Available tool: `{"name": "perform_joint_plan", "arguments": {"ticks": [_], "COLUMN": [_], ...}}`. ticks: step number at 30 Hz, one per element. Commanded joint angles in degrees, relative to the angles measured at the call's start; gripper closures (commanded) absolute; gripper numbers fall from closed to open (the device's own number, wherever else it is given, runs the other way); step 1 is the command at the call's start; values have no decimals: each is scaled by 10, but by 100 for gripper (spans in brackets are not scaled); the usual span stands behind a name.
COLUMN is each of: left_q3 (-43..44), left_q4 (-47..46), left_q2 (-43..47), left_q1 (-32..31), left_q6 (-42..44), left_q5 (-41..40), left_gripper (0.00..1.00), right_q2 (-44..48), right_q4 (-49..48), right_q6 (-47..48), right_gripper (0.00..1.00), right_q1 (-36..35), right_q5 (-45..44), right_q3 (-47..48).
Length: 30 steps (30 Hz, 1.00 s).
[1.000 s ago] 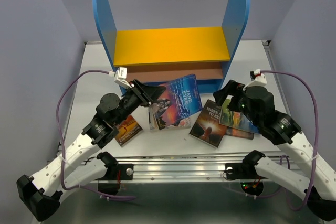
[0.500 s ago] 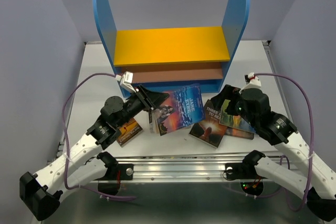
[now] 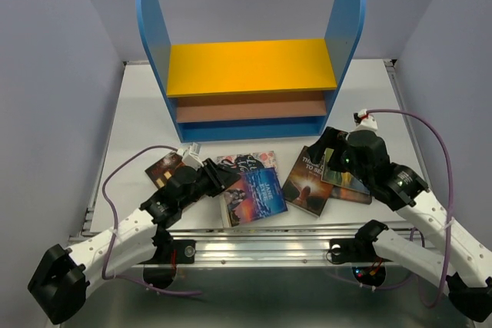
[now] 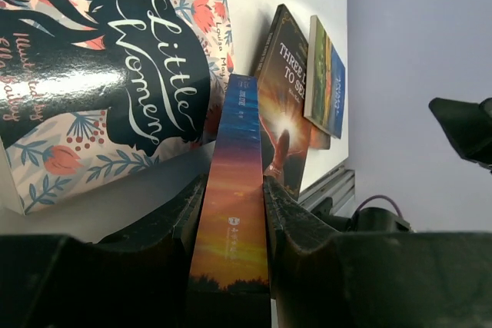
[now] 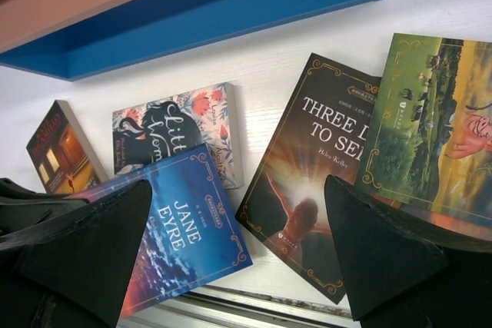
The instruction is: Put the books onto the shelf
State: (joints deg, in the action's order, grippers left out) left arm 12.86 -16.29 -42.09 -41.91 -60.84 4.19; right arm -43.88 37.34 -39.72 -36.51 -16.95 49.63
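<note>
My left pincer (image 4: pixel 234 186), clamped on Jane Eyre (image 3: pixel 257 196), has dropped back from the shelf (image 3: pixel 250 67) front to well short of it, so that book needs another approach; my right pincer (image 5: pixel 238 190) hangs wide and empty.

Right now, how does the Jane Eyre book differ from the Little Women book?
Jane Eyre has a blue, sunset-toned cover; Little Women has a pale floral cover with a black silhouette. Jane Eyre is clamped in the left gripper; Little Women lies free on the table. Both are fairly thick paperbacks in front of the shelf.
</note>
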Motion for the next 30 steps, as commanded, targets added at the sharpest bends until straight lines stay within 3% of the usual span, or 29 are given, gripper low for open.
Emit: {"name": "perform_joint_plan", "arguments": {"ticks": [1, 7, 16, 21, 26, 30], "left_q3": [10, 30, 44, 108, 196, 255], "left_q4": [-38, 72, 74, 24, 14, -21], "left_q2": [42, 77, 131, 163, 150, 122], "left_q1": [-1, -1, -2, -3, -3, -3], "left_q6": [-44, -46, -93, -47, 11, 40], "left_q5": [-62, -111, -127, -109, -113, -118], "left_gripper": [100, 100, 100, 100, 100, 100], "right_q2": [5, -1, -19, -17, 0, 15], "right_q4": [-7, -7, -68, -74, -41, -33], "right_q6": [-10, -14, -24, -21, -24, -25], "right_gripper": [0, 0, 0, 0, 0, 0], "right_q1": [-5, -5, -5, -5, -5, -5], "right_q5": [3, 32, 164, 158, 88, 91], "right_q3": [-12, -28, -80, -70, -44, -42]}}
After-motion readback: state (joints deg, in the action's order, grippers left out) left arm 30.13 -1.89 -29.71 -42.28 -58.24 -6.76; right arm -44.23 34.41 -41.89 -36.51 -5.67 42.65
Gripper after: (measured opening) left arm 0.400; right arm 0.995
